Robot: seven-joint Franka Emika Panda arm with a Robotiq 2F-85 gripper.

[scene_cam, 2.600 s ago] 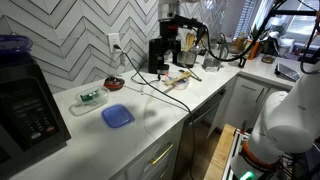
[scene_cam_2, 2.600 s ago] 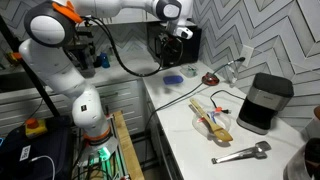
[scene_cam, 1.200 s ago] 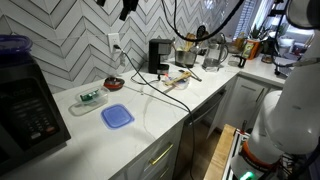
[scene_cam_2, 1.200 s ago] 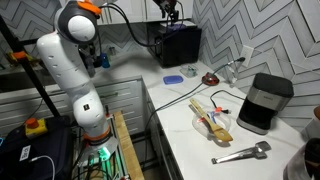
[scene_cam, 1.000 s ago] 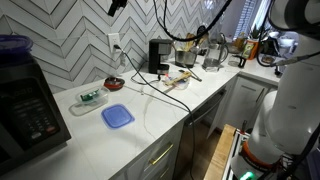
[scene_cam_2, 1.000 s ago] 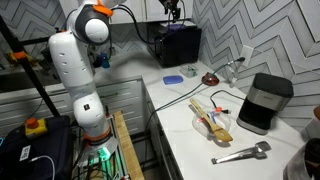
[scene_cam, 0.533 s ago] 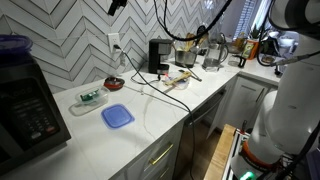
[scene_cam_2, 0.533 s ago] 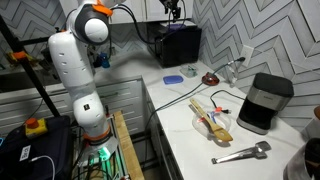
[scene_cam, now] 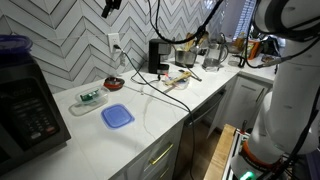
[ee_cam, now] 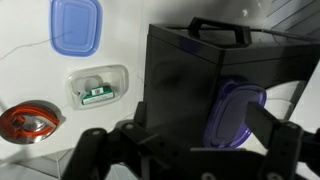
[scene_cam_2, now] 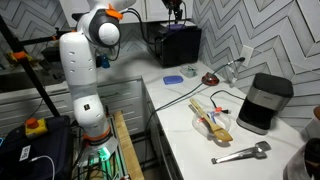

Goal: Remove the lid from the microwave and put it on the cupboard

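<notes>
A: Where's the pincer (ee_cam: 190,135), and what's it holding?

B: Wrist view: its two dark fingers are spread wide at 6 o'clock in the frame, w/ nothing betw. them. It's empty and hangs well above the microwave (ee_cam: 190,70), touching nothing.

A: And the lid?

B: The lid (ee_cam: 236,110), dark blue-purple, sits on top of the microwave, approx. 3 o'clock from frame centre. In an exterior view the lid (scene_cam: 12,45) is at 9 o'clock, on the black box's roof.

A: Progress?

B: I'd judge nothing is done yet: lid not gripped, not lifted. Left to do: descend, close on it, lift, carry it to the cupboard (scene_cam: 165,150), release.

A: Anything else nearby?

B: On the counter (scene_cam: 150,100) there's a flat lighter-blue square lid (ee_cam: 75,25), at 11 o'clock in the wrist view. It isn't the target.
</notes>
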